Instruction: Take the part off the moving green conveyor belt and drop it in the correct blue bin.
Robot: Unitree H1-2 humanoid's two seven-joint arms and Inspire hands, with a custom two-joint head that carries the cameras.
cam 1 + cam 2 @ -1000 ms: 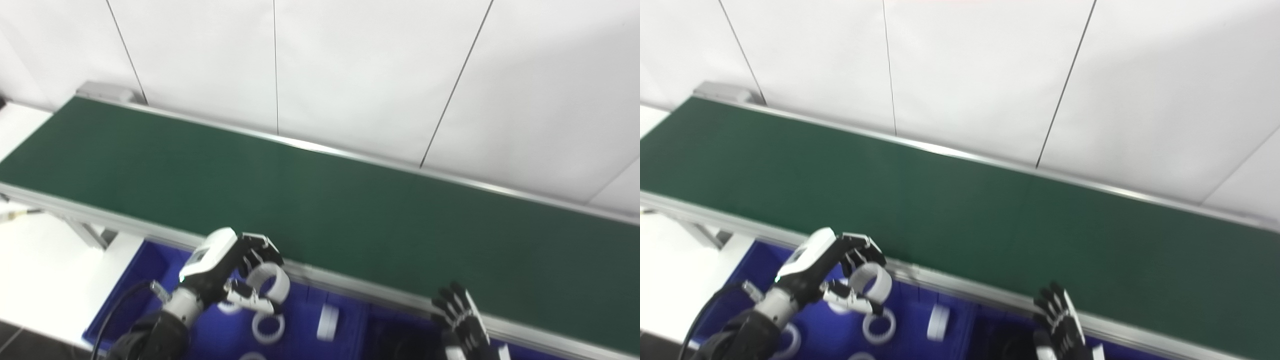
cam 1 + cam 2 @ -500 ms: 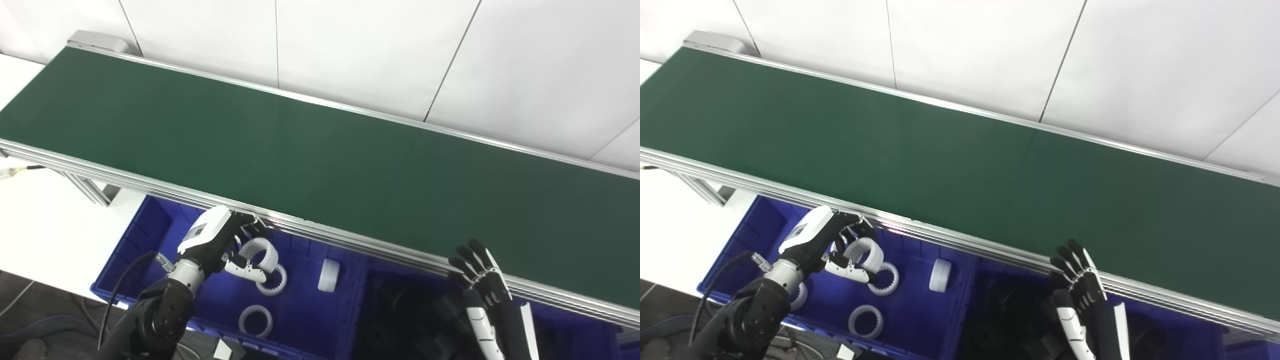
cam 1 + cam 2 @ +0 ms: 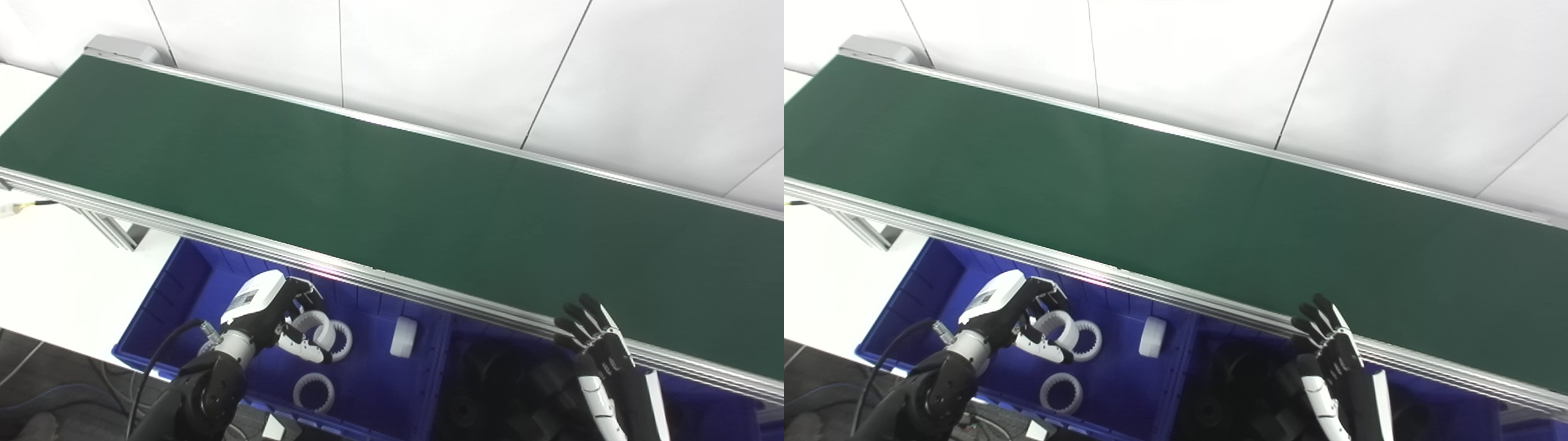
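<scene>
My left hand (image 3: pixel 269 312) is shut on a white ring-shaped part (image 3: pixel 317 327) and holds it low inside the left blue bin (image 3: pixel 171 294), just below the conveyor's near rail. The green conveyor belt (image 3: pixel 367 184) runs across the view and carries no part. My right hand (image 3: pixel 591 340) stands open with fingers spread, at the belt's near edge on the right, holding nothing.
In the left blue bin lie white toothed rings (image 3: pixel 313 392) (image 3: pixel 1088 340) and a white disc part (image 3: pixel 403 337). The bin to the right (image 3: pixel 490 380) holds dark parts. An aluminium rail (image 3: pixel 429 297) borders the belt. A white table (image 3: pixel 49 263) is at left.
The camera tilted down, so the belt sits higher in the picture. My left hand has lowered the white ring deeper into the left bin. The right hand stays open at the rail.
</scene>
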